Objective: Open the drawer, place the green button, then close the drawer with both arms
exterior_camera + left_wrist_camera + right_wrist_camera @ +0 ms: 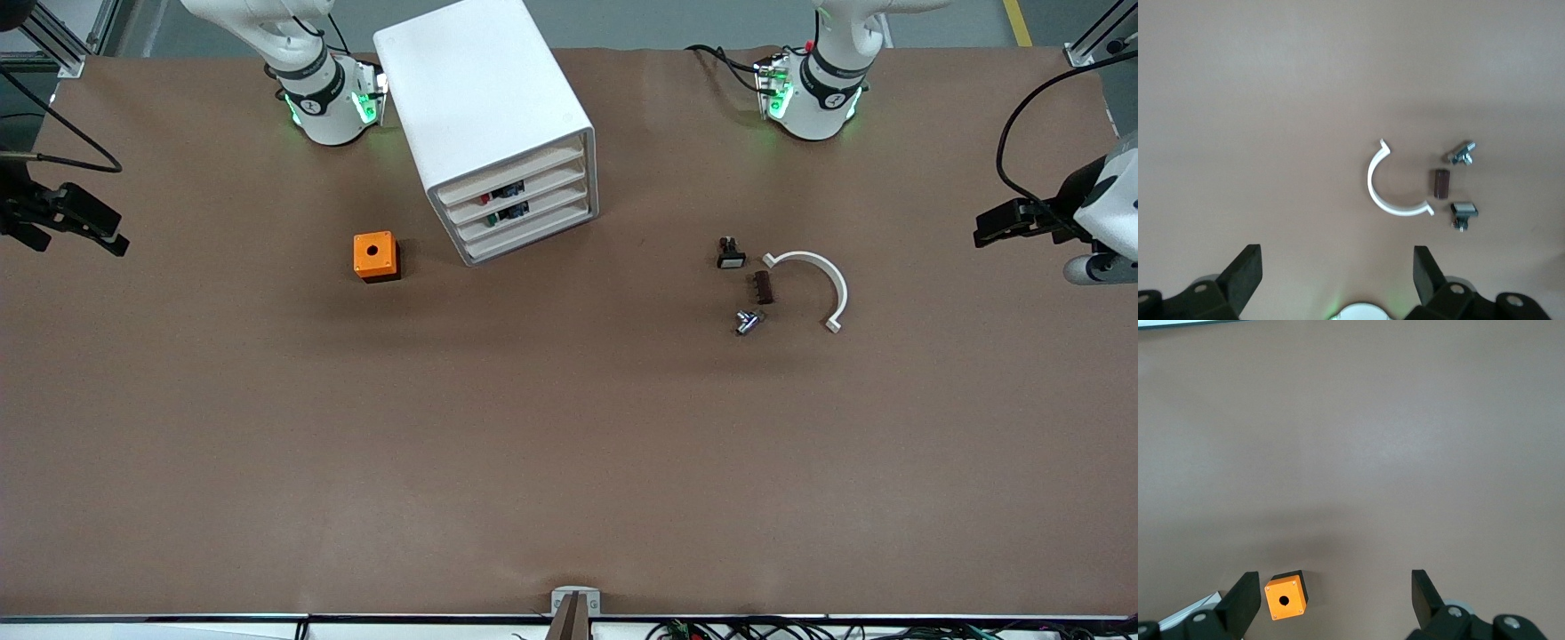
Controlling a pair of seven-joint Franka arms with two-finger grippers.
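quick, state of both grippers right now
left gripper: open, holding nothing, over bare table by the white clip
right gripper: open, holding nothing

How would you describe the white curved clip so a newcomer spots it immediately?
Start at the white cabinet, then look toward the left arm's end of the table, where small parts cluster. The clip is the thin white half-ring beside the brown block, the only curved and largest piece there.
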